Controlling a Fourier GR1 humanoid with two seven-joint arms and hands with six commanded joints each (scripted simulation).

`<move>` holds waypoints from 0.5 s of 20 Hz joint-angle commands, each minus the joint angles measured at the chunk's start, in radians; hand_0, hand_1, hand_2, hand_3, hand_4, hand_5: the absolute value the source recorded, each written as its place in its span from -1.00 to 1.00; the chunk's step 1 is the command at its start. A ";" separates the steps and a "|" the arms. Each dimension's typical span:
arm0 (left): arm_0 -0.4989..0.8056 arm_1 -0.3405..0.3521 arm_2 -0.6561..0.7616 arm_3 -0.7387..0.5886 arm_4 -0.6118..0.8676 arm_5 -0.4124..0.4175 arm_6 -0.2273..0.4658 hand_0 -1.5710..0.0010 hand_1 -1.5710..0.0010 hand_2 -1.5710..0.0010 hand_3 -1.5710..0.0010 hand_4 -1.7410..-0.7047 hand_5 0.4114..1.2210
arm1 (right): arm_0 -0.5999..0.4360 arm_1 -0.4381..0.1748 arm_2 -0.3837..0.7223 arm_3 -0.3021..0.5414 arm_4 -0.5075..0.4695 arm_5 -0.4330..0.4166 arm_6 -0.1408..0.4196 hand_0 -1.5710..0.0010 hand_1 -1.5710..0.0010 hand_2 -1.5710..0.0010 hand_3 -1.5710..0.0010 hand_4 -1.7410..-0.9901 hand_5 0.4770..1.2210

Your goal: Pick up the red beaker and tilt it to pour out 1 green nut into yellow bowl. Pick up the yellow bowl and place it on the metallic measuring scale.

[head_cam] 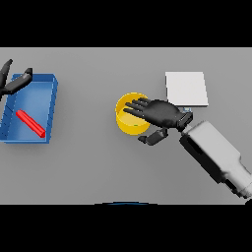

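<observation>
Yellow bowl [129, 117] sits mid-table, slightly right of centre, upright, round with a bright yellow wall and a darker yellow inside. A small green speck, probably the nut [136, 125], shows at the bowl's near inner edge; too small to be sure. Right hand [160, 113] lies over the bowl's right half, fingers stretched out straight across the opening, thumb hanging below and beside the near-right rim. Fingers not curled round the wall, so hand is open, no grip visible. White and grey right arm [216, 155] comes in from lower right.

Flat pale square, the scale [186, 88], lies just behind and right of the bowl, apart from it.

Blue tray [51, 106] at far left holds the red beaker [30, 123], lying on its side, diagonal, looks like a long red stick. Left hand [14, 82] shows at the tray's far-left corner, fingers straight and spread, holding nothing.
</observation>
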 commanded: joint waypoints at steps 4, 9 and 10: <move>-0.012 -0.004 0.000 0.026 -0.010 -0.001 -0.016 1.00 1.00 1.00 1.00 0.80 -0.29 | -0.070 0.026 0.047 0.082 0.026 0.058 0.005 1.00 1.00 1.00 1.00 0.54 -0.48; -0.005 0.002 -0.002 0.008 -0.006 -0.005 -0.006 1.00 1.00 1.00 1.00 0.81 -0.28 | -0.116 0.057 0.080 0.178 0.046 0.085 0.004 1.00 1.00 1.00 0.99 0.48 -0.46; -0.004 0.005 -0.006 0.005 -0.010 -0.007 -0.006 1.00 1.00 1.00 1.00 0.82 -0.28 | -0.125 0.050 0.081 0.197 0.051 0.086 -0.002 1.00 1.00 1.00 0.99 0.48 -0.44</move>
